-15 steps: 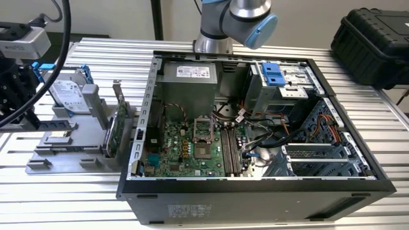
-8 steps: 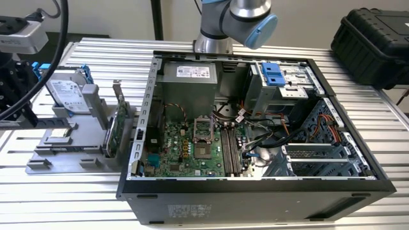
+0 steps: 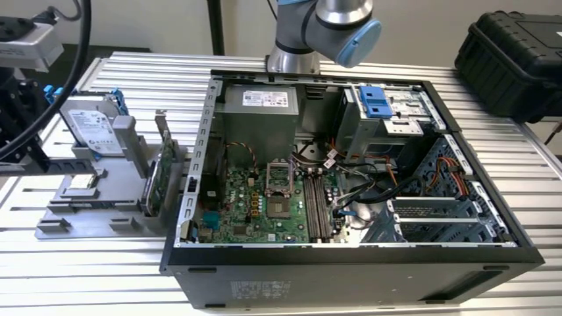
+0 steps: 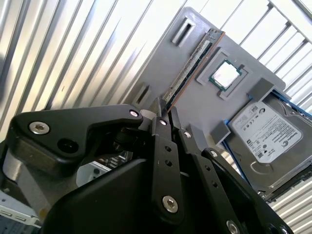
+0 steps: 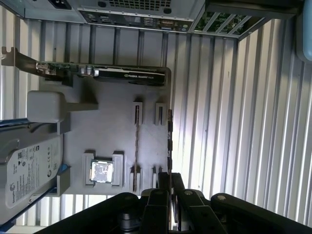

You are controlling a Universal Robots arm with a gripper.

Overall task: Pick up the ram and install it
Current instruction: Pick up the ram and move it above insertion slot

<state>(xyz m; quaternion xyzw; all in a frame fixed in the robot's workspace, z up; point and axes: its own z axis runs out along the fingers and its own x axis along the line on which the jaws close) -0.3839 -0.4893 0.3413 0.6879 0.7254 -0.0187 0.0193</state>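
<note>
Your pincer (image 4: 165, 111) had its two black fingers drawn together on the near end of the ram (image 4: 193, 68), one on each face, clamped on it above the grey tray (image 4: 204, 109). You could not tell whether the stick was seated in the tray or already raised off it.

The second wrist view gave you the ram's broad side, with its row of dark chips and a brownish long edge. It ran away from the fingertips, with the processor chip (image 4: 225, 74) in its tray pocket on one side and two slotted posts (image 4: 183, 29) on the other. In the first wrist view the ram (image 5: 169, 141) appeared edge-on, a thin dark line along the tray rim farthest from the hard drive (image 5: 29, 170). That view also gave you the expansion card (image 5: 122, 74) standing on edge at the tray's end nearest the computer case (image 5: 136, 12).

The exterior view gave you the case's open interior. The case (image 3: 351, 164) stood just beside the tray on the exterior view's right, both on the slatted bench (image 3: 79, 263), and the hard drive and card stood upright in the tray. The slotted posts were the closest things to the ram.
</note>
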